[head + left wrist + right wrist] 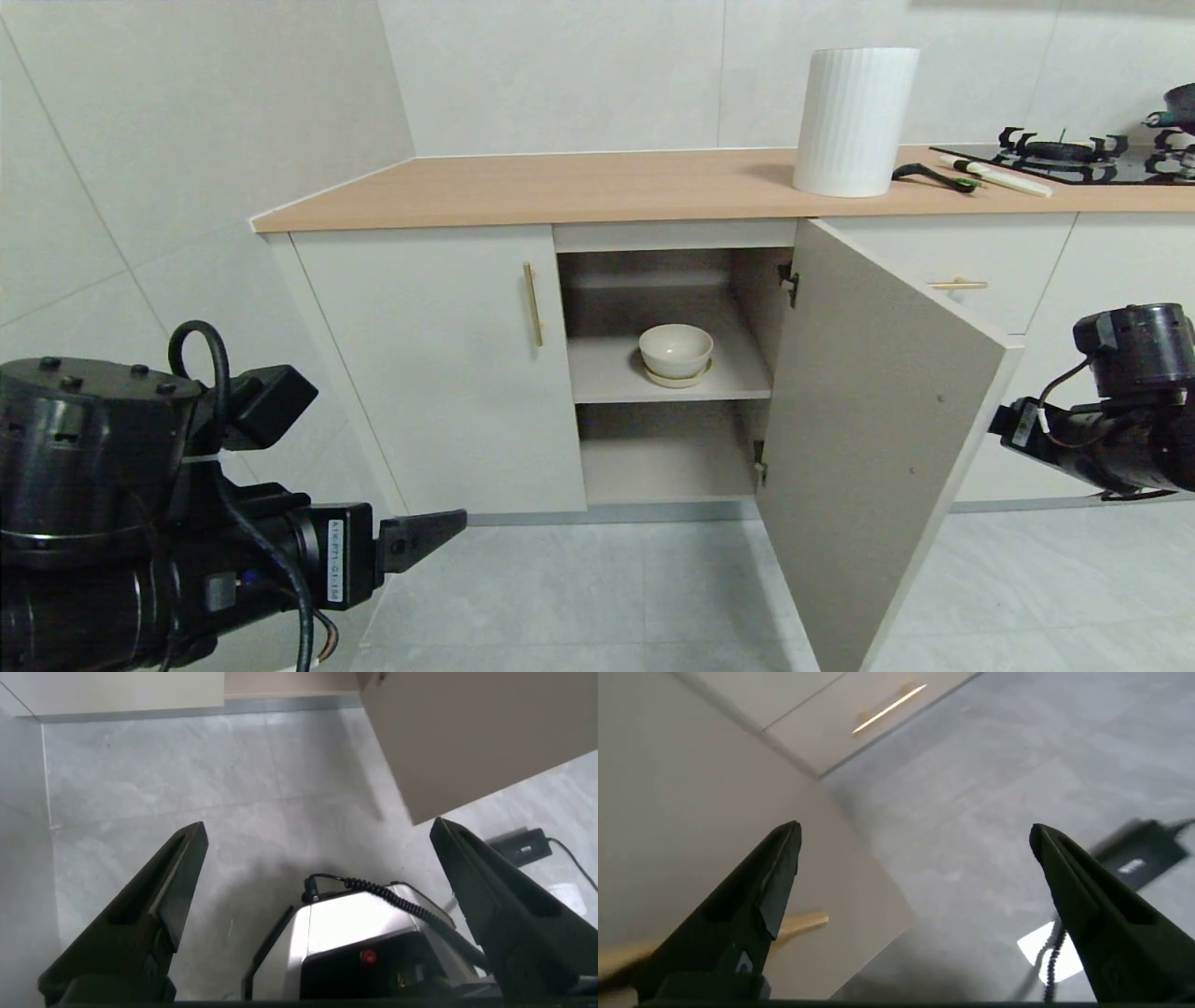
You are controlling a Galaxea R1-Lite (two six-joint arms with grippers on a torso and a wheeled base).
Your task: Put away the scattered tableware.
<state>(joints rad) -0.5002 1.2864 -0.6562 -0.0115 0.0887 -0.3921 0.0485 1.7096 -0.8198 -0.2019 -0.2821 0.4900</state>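
Bowl on plate sits nr front edge of upper shelf in open cabinet; left gripper & right gripper both spread wide, empty.

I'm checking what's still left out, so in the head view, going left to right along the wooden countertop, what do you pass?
First the white ribbed cylinder → dark utensil with a green tip → cream-coloured utensil → black stove burner → dark pot at the right edge.
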